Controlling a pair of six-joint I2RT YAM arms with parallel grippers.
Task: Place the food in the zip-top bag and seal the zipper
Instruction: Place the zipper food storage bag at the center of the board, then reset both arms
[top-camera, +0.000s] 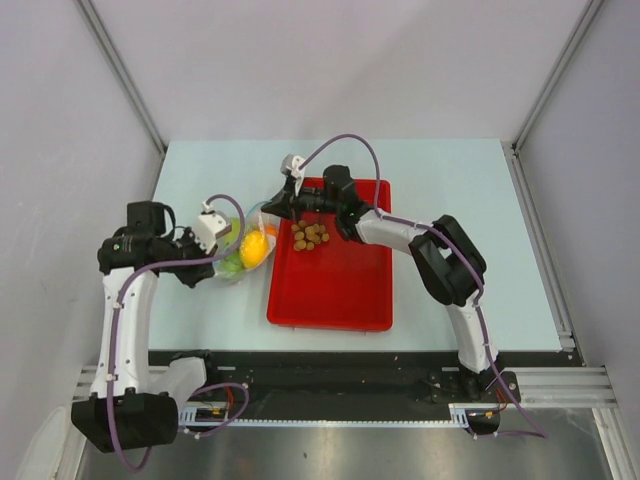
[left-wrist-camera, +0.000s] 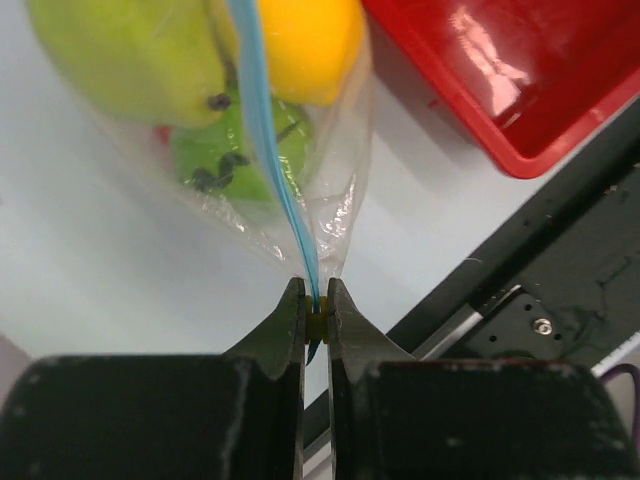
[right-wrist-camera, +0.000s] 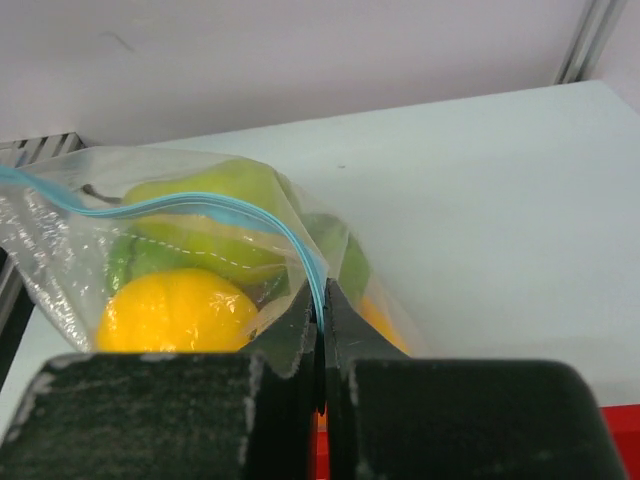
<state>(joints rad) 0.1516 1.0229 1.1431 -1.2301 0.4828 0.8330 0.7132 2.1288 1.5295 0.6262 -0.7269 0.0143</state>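
Note:
The clear zip-top bag (top-camera: 245, 250) lies left of the red tray and holds a yellow lemon (top-camera: 253, 248) and green fruits (top-camera: 232, 264). My left gripper (top-camera: 222, 240) is shut on one end of the light-blue zipper (left-wrist-camera: 272, 170). My right gripper (top-camera: 270, 211) is shut on the zipper's other end (right-wrist-camera: 312, 275). In the left wrist view the lemon (left-wrist-camera: 305, 45) and green fruits (left-wrist-camera: 130, 55) show through the bag (left-wrist-camera: 330, 200). In the right wrist view the lemon (right-wrist-camera: 175, 310) and a green fruit (right-wrist-camera: 215, 195) sit inside the bag (right-wrist-camera: 60, 260). Small brown nuts (top-camera: 310, 236) lie on the tray.
The red rectangular tray (top-camera: 335, 290) sits at the table's middle, right of the bag; its corner shows in the left wrist view (left-wrist-camera: 520, 90). Purple cables (top-camera: 345, 142) loop above the tray. The table's near edge and a black rail (left-wrist-camera: 560, 280) lie close behind my left gripper.

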